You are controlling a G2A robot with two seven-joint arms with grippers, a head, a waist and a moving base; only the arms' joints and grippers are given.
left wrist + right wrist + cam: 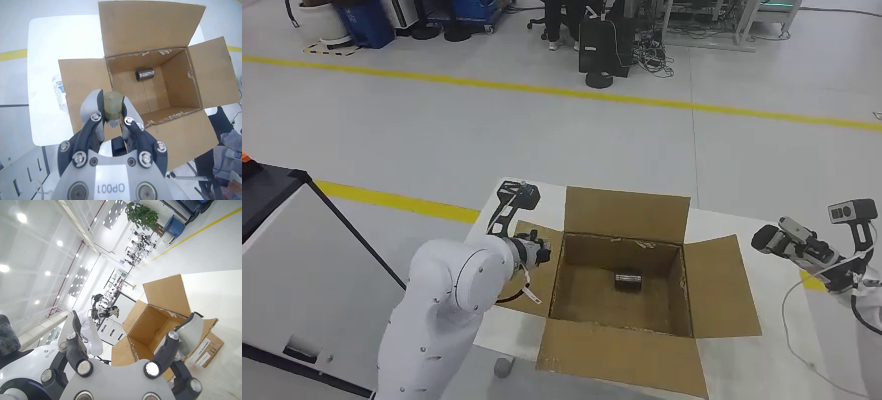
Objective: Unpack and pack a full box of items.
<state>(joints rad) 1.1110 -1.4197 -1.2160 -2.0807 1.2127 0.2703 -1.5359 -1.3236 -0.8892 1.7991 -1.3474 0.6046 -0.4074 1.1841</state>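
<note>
Nearest, the left tool (112, 96) is clamped on a pale yellow cylinder (113, 108) over the left flap of the open cardboard box (211, 75); the cylinder's lower end is lost between the fingers. A crumpled clear bottle (58, 91) lies on the desk (43, 47), half hidden under that flap. On the box floor a dark metal sleeve (144, 75) lies on its side. Farther off, beyond the right flap, the right tool (134, 315) hangs with its fingers wide apart.
</note>
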